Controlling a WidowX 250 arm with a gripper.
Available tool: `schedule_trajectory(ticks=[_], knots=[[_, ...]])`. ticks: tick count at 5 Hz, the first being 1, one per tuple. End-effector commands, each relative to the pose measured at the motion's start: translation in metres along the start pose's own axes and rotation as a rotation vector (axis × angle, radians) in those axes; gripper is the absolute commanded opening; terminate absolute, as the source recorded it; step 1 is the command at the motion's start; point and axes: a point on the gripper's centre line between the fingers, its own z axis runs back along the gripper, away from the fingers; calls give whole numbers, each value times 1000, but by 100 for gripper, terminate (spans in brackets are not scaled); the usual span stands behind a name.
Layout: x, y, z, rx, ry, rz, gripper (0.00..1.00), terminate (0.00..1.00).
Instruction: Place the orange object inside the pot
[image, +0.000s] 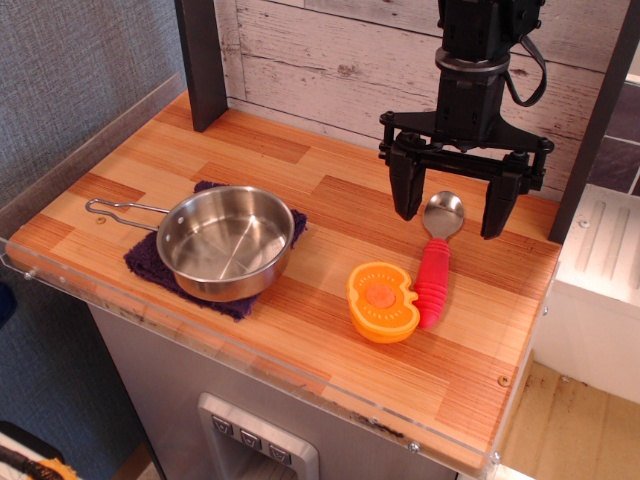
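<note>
Two black fingers of your gripper hang spread wide and empty, the arm pointing straight down above the spoon. Your orange object lies on the table just beside the spoon's red handle, well apart from the pot on its purple cloth.

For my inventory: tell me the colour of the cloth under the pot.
Dark purple cloth, under the pot; seen in the observation image view.
</note>
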Motion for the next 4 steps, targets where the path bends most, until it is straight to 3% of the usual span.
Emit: schedule_trajectory(ticks=[1, 3, 4], knots=[[0, 0, 0, 0, 0, 0, 100, 0], [-36, 12, 6, -71, -100, 12, 100, 0], [-56, 17, 7, -59, -116, 4, 100, 0]])
